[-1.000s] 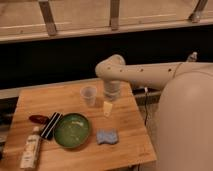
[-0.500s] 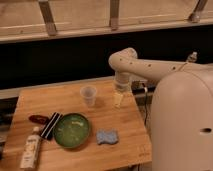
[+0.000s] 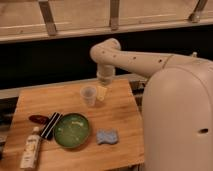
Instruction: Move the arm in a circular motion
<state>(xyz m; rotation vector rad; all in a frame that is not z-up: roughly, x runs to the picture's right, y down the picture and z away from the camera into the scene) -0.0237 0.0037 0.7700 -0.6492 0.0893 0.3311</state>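
1. Your arm (image 3: 135, 60) is cream-beige and tubular, reaching left from the bulky body, with small dark holes along it.
2. Its rounded elbow bends downward.
3. Your gripper (image 3: 102, 92) hangs above the table's far edge.

Arm (image 3: 135, 61) elbow swung back left; claw (image 3: 102, 92) now just right of plastic cup (image 3: 88, 95), nearer table's far edge.

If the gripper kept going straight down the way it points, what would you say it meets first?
Probably the wooden table: the gripper points down just right of the clear cup, though depth is hard to judge and it might clip the cup.
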